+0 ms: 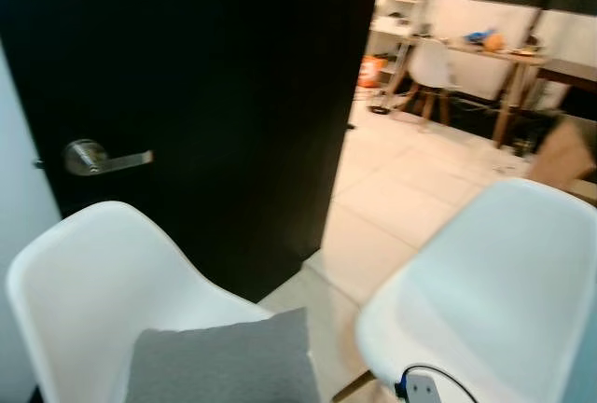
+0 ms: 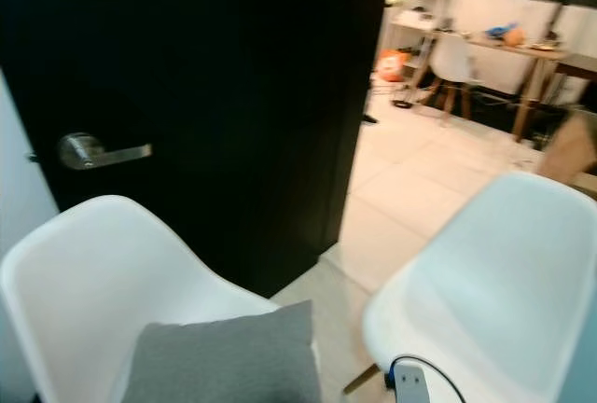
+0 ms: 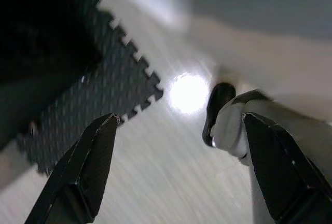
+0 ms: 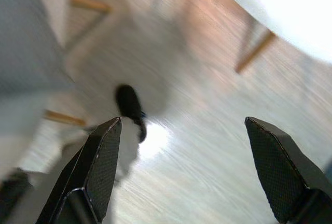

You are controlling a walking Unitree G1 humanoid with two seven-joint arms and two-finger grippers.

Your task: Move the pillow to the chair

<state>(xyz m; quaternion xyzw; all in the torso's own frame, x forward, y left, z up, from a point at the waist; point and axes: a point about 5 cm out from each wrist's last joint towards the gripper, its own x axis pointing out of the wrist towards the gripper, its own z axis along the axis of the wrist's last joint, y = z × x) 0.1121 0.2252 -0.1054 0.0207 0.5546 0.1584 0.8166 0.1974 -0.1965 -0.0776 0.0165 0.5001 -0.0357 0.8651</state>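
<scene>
Both arms hung low, their wrist cameras looking down at the floor. The left gripper (image 3: 179, 169) had its fingers spread wide with nothing between them, above pale flooring and the toothed edge of a dark foam mat (image 3: 98, 94). The right gripper (image 4: 187, 169) was just as wide and held nothing, over blurred wood-toned floor and wooden chair legs (image 4: 254, 53). The grey pillow (image 1: 224, 361) lay on the seat of the left white chair (image 1: 93, 272), in front of a black door (image 1: 205, 76). The right white chair (image 1: 494, 282) stood beside it with a bare seat
</scene>
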